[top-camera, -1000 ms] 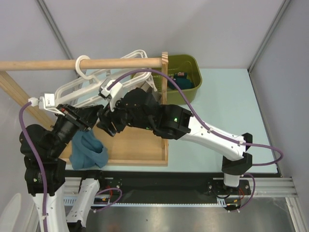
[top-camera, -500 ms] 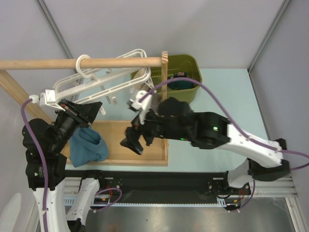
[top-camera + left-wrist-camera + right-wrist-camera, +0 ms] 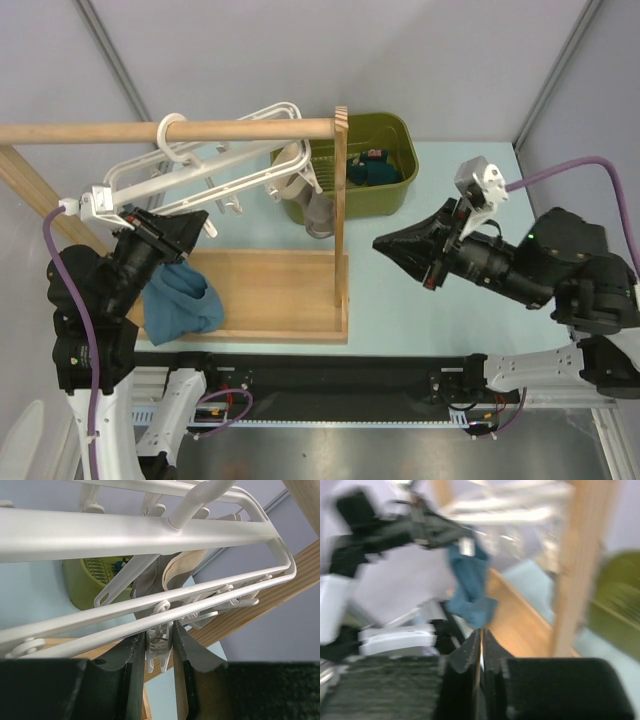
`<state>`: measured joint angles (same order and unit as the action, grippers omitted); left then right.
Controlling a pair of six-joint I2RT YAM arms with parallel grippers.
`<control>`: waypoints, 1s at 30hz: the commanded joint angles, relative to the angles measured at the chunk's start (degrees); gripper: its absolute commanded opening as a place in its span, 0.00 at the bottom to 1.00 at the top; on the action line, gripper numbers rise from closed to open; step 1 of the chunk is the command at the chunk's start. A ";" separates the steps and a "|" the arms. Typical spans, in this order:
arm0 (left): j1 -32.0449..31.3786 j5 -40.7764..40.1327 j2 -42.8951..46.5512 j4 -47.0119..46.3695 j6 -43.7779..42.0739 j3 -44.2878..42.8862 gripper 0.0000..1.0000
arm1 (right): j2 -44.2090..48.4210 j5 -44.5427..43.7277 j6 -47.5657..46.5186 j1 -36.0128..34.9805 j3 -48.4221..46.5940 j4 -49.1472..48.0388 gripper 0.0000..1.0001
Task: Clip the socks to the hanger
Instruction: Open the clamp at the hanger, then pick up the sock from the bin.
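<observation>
The left gripper (image 3: 160,652) pinches a white clip peg (image 3: 159,639) of the hanger (image 3: 125,532), its fingers closed against the peg's two sides in the left wrist view. Just below that gripper hangs a teal sock (image 3: 182,305), bunched and drooping over the wooden base (image 3: 270,290). The right wrist view, though blurred, shows the sock dangling from a point close under the left gripper. Whether the peg's teeth already bite the fabric cannot be told.

The right gripper (image 3: 385,245), fingers pressed together and holding nothing, has pulled clear. A second ago it sat shoulder to shoulder with the left gripper at the hanger. Half a second ago it was backing away over the wooden base. Now it hovers above the pale counter (image 3: 450,180) on the far side of the wooden post (image 3: 341,200) from its partner, well apart from the sock. The left gripper, the hanger and the sock have barely shifted over the same span.

That retreat suggests the two-armed part of this sock's clipping is finished, or nearly so, and the right arm is free to fetch another.

Beyond the right gripper, past the post, the green bin (image 3: 398,128) holds spare socks (image 3: 372,170). Close to the left gripper, the hanger's ring hooks over the wooden rod (image 3: 100,132).
</observation>
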<state>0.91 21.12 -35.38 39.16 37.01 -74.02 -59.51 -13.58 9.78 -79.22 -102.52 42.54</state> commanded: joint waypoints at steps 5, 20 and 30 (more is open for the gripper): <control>-2.31 -1.52 -0.22 1.27 -0.98 -1.57 0.00 | -6.32 -12.05 1.82 22.49 7.86 3.25 0.20; -6.09 -4.95 0.13 0.48 -2.65 -0.07 0.00 | -28.80 12.00 7.45 57.07 9.38 -21.09 0.39; -7.32 0.06 -1.10 -2.95 -4.23 3.00 0.00 | -62.20 6.91 5.16 59.09 -14.96 -26.03 0.56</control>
<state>-5.45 17.47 -35.40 36.95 35.46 -72.25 -115.18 -4.32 16.10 -21.21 -109.82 18.68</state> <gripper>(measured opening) 0.283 0.551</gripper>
